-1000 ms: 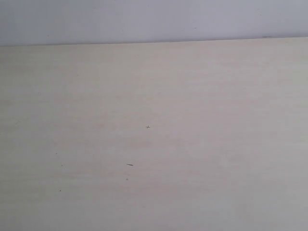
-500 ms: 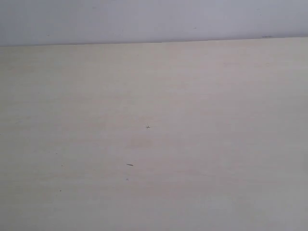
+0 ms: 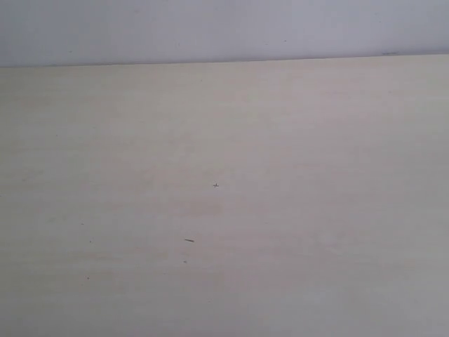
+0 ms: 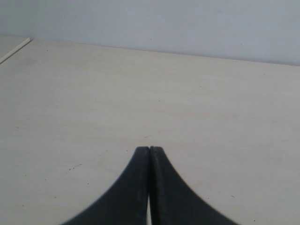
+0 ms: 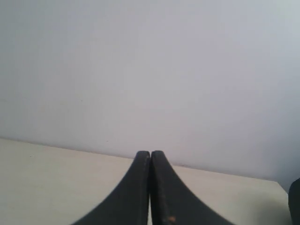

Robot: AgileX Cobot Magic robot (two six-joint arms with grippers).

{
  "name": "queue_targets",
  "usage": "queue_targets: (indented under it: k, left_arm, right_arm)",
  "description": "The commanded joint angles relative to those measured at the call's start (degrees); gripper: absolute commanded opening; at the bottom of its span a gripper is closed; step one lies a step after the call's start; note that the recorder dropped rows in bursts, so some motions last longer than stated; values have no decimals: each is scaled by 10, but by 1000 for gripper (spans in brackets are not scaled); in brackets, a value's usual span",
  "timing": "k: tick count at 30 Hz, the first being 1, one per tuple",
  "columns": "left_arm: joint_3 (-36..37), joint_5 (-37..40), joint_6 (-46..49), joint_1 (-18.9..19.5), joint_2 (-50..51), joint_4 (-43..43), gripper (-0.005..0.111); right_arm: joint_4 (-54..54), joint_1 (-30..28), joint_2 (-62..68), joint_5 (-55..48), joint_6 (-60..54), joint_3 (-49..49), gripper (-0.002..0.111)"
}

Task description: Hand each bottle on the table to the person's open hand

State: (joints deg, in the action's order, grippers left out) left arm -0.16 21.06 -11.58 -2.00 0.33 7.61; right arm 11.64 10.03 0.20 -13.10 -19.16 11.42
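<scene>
While the pale desk (image 3: 295, 140) is filling most of the exterior view, w/ tiny dark specks (image 3: 216, 185) lying near its middle, a grey wall (image 3: 210, 28) is rising behind; left end effector (image 4: 149, 149) is pointing across the desk, fingers pressed together on nothing, & right end effector (image 5: 150, 153) is likewise closed, facing the wall

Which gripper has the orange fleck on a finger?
The right gripper: a small orange fleck sits on one of its black fingers. The left gripper is plain black. Both are shut, holding nothing.
</scene>
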Motion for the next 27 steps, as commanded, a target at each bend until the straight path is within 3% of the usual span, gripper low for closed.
queue_targets:
  k: [1,9,17,27]
  left_arm:
    - [2,-6,-6,1,-3,0,0]
    - [2,-6,-6,1,-3,0,0]
    - [2,-6,-6,1,-3,0,0]
    - [2,-6,-6,1,-3,0,0]
  right_arm:
    - [10,-6,-2,12,-1,-13,0]
    - [18,-17,-2,12,46,-71,0]
    - [-191,-18,-2,25,288,-114,0]
    - [-192,-18,-2,-33,278,-114,0]
